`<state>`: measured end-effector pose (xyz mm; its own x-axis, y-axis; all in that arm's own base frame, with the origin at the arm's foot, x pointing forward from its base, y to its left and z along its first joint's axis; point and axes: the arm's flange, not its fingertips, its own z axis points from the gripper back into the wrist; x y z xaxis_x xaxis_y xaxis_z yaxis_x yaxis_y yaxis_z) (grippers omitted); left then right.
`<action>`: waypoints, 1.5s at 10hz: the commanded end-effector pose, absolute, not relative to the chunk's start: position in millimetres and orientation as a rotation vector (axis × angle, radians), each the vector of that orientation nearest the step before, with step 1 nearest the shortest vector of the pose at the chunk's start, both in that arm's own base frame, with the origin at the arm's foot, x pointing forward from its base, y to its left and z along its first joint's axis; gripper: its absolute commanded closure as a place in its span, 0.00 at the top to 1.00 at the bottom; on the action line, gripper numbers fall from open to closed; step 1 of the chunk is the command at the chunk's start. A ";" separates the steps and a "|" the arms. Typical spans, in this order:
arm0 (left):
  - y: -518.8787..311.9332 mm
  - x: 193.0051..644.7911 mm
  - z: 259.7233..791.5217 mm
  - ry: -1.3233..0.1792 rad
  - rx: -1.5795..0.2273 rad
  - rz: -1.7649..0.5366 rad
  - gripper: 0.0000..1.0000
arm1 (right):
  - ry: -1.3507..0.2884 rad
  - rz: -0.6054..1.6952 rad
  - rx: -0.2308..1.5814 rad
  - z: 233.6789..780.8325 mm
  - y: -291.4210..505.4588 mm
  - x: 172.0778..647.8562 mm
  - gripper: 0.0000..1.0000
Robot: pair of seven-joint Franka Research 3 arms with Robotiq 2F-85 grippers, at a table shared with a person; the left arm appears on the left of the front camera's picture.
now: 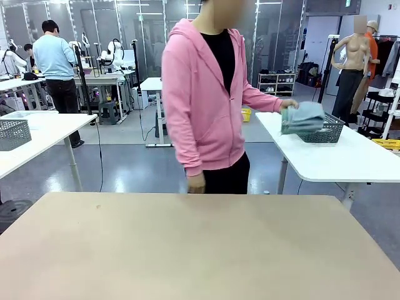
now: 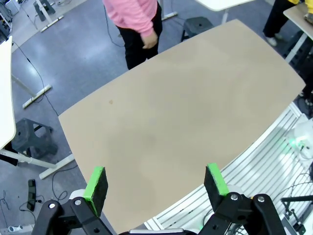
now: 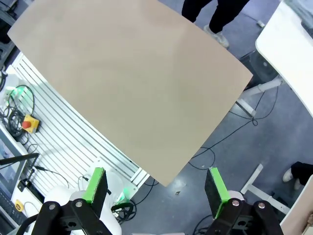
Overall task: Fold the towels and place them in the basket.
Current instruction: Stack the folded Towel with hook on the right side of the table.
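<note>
We are in a robotics lab: a wide hall with a glossy grey floor (image 1: pixel 125 169), white height-adjustable tables (image 1: pixel 337 156) and glass partitions (image 1: pixel 125 25) at the back. A white robot arm (image 1: pixel 115 53) stands on a far bench, and cables (image 3: pixel 230 132) trail across the floor.

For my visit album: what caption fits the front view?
Person in pink hoodie holds grey-blue terry towel at dark mesh basket beyond bare tan table.

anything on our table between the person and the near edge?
Bare: in the front view the tan table carries nothing. The person's hand holds a grey-blue towel at the basket on the white side table.
</note>
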<state>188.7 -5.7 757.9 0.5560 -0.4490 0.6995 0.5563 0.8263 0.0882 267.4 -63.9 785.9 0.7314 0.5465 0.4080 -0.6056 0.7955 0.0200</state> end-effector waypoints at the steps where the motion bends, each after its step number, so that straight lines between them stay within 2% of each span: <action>1: -6.3 189.5 761.9 -0.785 -0.152 -0.603 1.00 | -0.394 0.627 0.153 786.6 -64.9 266.6 1.00; 15: -6.3 189.5 761.9 -0.785 -0.152 -0.603 1.00 | -0.394 0.627 0.153 786.6 -64.9 266.6 1.00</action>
